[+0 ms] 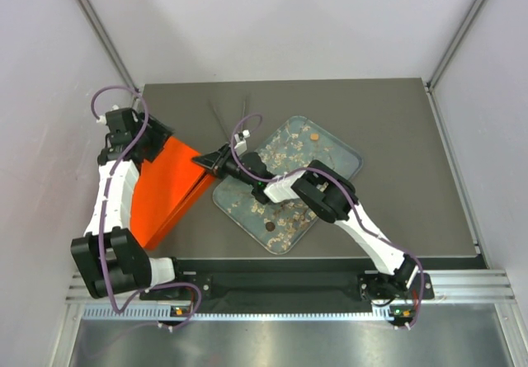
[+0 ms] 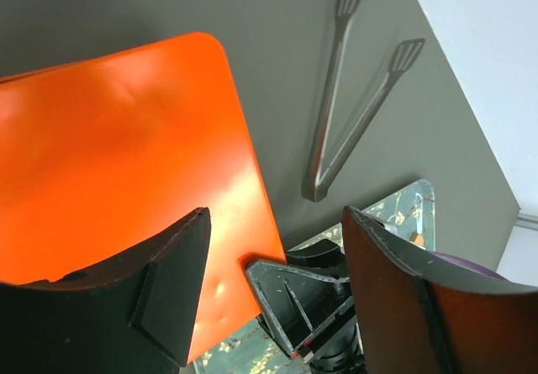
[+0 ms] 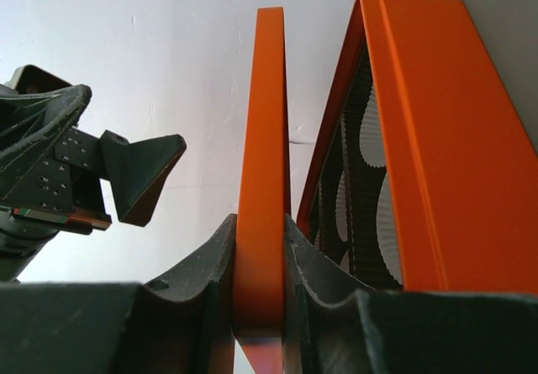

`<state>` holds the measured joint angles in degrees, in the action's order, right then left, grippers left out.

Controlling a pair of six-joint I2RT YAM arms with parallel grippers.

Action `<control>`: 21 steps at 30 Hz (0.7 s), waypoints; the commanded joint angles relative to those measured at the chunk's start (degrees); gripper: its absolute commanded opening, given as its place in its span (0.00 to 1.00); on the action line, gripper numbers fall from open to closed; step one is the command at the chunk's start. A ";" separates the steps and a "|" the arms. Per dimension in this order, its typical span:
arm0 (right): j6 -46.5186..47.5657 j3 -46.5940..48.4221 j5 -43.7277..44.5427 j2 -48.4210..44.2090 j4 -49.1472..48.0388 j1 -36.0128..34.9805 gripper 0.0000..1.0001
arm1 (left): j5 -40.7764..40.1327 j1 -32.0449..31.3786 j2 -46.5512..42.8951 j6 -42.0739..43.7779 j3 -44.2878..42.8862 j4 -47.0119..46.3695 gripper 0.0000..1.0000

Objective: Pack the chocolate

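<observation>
Orange lid (image 3: 262,181) pinched edge-on in right gripper (image 3: 259,233) to prop box (image 3: 445,139) open for packing; left gripper (image 2: 276,223) spread, empty.

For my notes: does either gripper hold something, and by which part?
The right gripper pinches the orange lid by its thin edge; the left gripper, open, holds nothing.
</observation>
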<state>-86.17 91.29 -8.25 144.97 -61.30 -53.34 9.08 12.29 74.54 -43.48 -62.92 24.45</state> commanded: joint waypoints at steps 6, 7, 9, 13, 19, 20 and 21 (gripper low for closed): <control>-2.16 2.32 1.04 1.20 -6.38 -0.01 0.00 | 0.32 3.35 0.87 0.51 2.45 -1.24 0.68; -2.16 2.23 1.13 1.28 -6.47 -0.01 0.00 | 0.67 3.87 0.78 0.51 2.71 -1.50 0.68; -2.60 2.23 1.74 1.63 -6.82 -0.01 0.00 | 0.76 4.05 0.78 1.38 3.06 -1.86 0.68; -2.60 2.84 2.36 1.90 -6.56 -0.01 0.00 | 0.32 4.14 0.08 2.52 3.67 -2.82 0.69; -2.25 1.97 3.15 1.29 -6.46 -0.10 0.00 | -1.25 4.14 0.08 3.75 3.68 -2.65 0.68; -2.16 1.27 3.33 1.20 -6.73 -0.18 0.00 | -1.43 4.14 0.16 3.93 3.68 -2.30 0.68; -2.33 0.83 3.42 1.11 -6.99 -0.18 0.00 | -1.52 4.14 0.25 4.11 3.76 -2.21 0.68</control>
<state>-87.20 91.29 -6.35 146.82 -61.32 -53.39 8.99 16.14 75.53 -41.28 -59.66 23.97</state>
